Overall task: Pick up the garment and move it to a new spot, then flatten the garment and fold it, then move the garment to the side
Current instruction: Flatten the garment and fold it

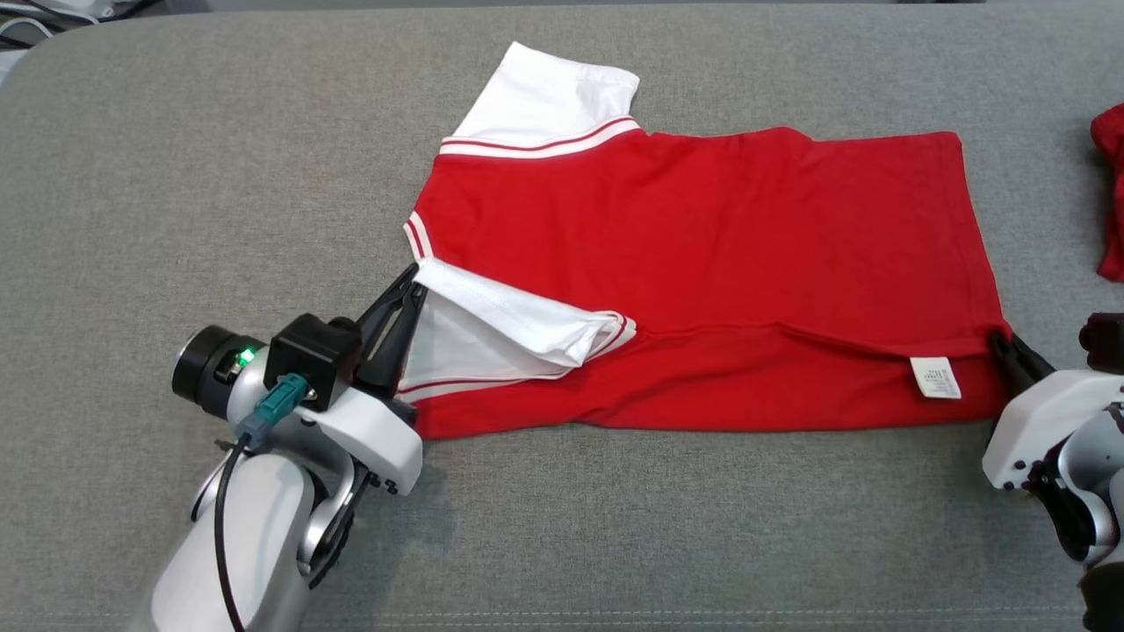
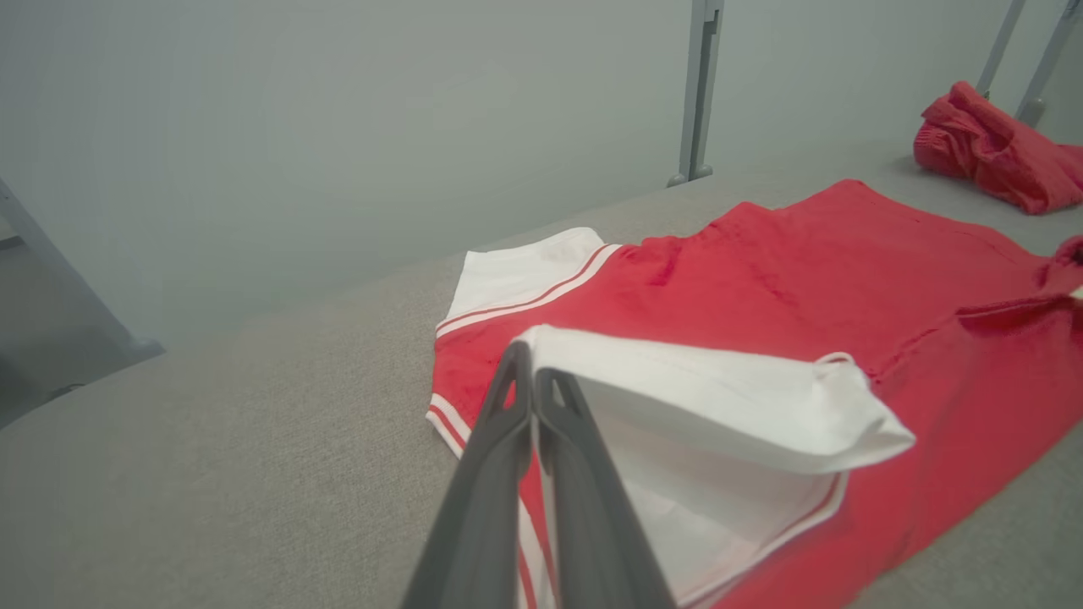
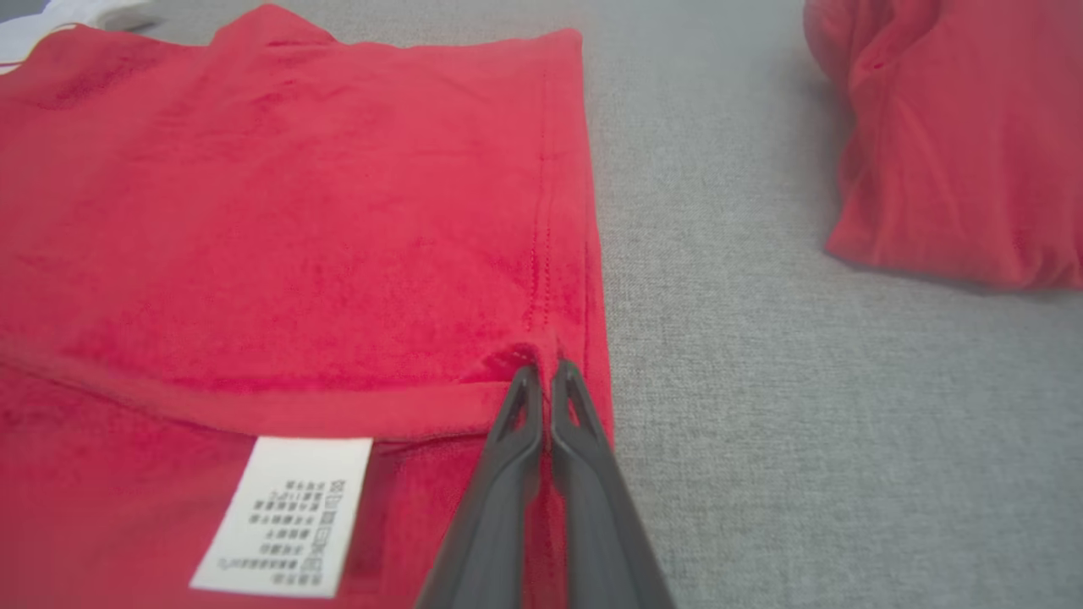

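Broadly, a grey woven padded surface point(image 1: 219, 175) filled the head view, its rounded corner at the far left and a stitched seam along the near edge. It lay bare to the left of the work and in a wide strip on the near side.

The red T-shirt point(image 1: 702, 246) lay across the middle, collar end toward the robot's left and hem toward its right. Its near long edge was folded over the body, leaving a soft ridge. The knit looked smooth and mostly flat. The far sleeve point(image 1: 549, 96) was white with red stripes and spread flat. The near sleeve point(image 1: 500, 329) was lifted and doubled over on itself.

A crumpled red cloth point(image 1: 1111, 193) sat apart from the hem by the right edge, leaving a narrower grey gap there.

The left gripper point(image 1: 406, 294) was closed on the white fold at the near shoulder, fingers pressed together in the left wrist view point(image 2: 529, 355). The right gripper point(image 1: 997, 338) was pinched shut on the near hem corner, where the fabric puckered at its tips point(image 3: 548, 372).

A small white printed care label point(image 3: 283, 512) lay just beside that grip.
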### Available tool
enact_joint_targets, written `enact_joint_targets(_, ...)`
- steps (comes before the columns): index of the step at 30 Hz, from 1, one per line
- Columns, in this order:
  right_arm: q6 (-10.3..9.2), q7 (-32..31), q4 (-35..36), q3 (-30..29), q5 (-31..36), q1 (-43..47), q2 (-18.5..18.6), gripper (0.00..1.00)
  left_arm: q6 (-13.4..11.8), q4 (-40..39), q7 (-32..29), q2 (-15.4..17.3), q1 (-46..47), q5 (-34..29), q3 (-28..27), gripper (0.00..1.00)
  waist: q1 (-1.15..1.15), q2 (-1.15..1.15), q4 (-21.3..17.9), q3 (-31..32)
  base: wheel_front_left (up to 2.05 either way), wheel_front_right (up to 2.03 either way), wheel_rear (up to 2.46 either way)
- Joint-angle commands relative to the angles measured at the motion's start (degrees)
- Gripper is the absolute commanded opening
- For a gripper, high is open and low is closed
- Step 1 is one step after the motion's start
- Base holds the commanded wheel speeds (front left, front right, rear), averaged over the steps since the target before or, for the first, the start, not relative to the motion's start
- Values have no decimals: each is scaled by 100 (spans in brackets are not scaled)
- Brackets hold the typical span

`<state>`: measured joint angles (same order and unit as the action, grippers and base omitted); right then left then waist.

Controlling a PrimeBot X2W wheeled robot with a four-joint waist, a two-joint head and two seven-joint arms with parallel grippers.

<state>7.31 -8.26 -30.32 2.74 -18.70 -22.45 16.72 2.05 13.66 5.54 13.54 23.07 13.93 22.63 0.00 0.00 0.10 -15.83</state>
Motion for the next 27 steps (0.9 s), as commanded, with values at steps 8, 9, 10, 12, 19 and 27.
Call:
enact_joint_targets(8,18,201,-261,403,-9,-702,134,0,104,650,429,150,896,-264,-87,0,0,0,-103,-285,0,0,0)
enact_joint_targets(9,18,220,-322,441,-4,-773,136,0,109,775,454,151,967,-289,-68,0,0,0,-110,-310,0,0,0)
enact_joint_targets(10,18,239,-383,473,-5,-841,138,0,116,900,486,146,1033,-303,-53,0,0,0,-114,-328,0,0,0)
enact_joint_targets(12,18,284,-510,537,-10,-971,138,0,118,1171,523,152,1161,-352,-17,0,0,0,-128,-365,0,0,0)
enact_joint_targets(19,18,342,-1132,584,86,-1323,67,48,141,1942,649,70,1488,-405,95,7,0,0,-127,-444,0,0,0)
enact_joint_targets(27,18,847,-1522,630,205,-1474,-100,100,185,2434,821,-80,1664,-312,151,100,0,0,-124,-330,0,0,0)
